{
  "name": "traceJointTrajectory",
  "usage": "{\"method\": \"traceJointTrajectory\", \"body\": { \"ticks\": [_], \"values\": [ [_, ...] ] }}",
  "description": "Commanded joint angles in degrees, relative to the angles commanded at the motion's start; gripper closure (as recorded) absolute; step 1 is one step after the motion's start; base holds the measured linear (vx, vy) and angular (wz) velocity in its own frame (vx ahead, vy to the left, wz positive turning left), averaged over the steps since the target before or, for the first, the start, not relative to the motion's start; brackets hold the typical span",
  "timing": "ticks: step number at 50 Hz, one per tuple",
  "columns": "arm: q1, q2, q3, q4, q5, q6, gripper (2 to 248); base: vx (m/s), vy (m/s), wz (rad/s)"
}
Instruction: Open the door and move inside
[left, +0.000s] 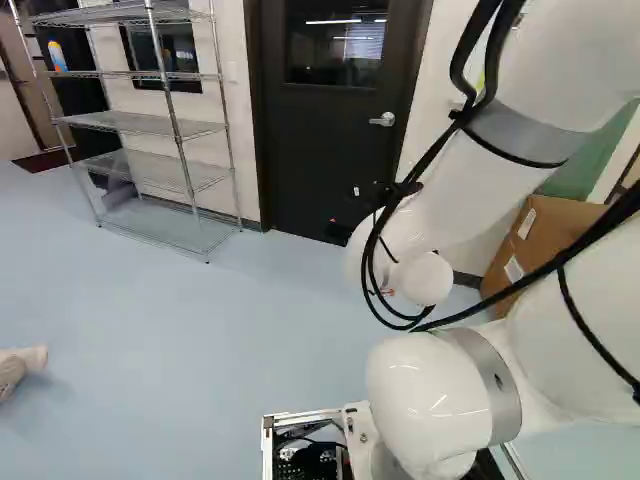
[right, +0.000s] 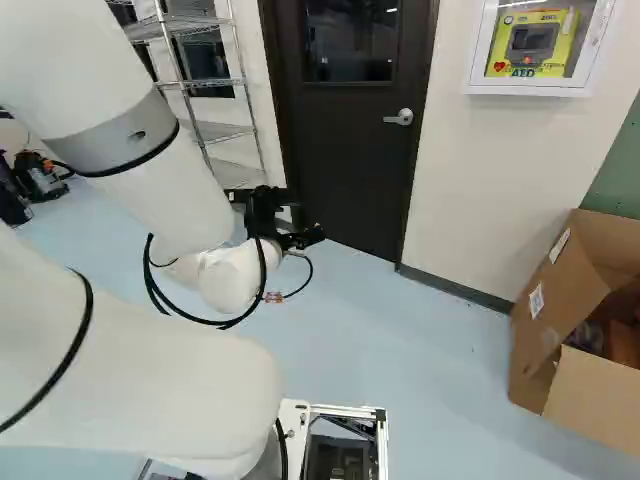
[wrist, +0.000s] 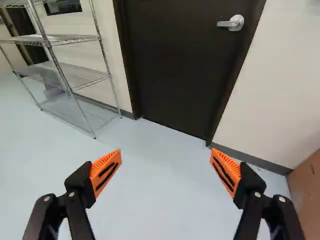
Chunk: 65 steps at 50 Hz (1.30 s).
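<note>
Ahead of the closed dark door (wrist: 175, 70), with gripper (right: 308, 215) spread wide, with orange pads (wrist: 105, 174) well apart and pale floor (wrist: 162, 195) visible between, away from the silver handle (wrist: 234, 23) near the door's right edge in both base views.

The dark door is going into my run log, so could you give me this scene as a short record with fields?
door: dark, window in its upper part, shut in its frame
handle: silver lever, nothing touching it
end effector: open, nothing between its fingers, short of the door
beside door, side away from handle: wire shelf rack
wall on handle side: white case with a yellow device inside
right of right base view: open cardboard box
task status: door not yet opened
</note>
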Motion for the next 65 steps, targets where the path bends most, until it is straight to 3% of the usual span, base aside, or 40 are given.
{"method": "traceJointTrajectory", "body": {
  "ticks": [65],
  "values": [
    [0.00,0.00,0.00,0.00,0.00,0.00,3,0.167,0.009,-0.196]
  ]
}}
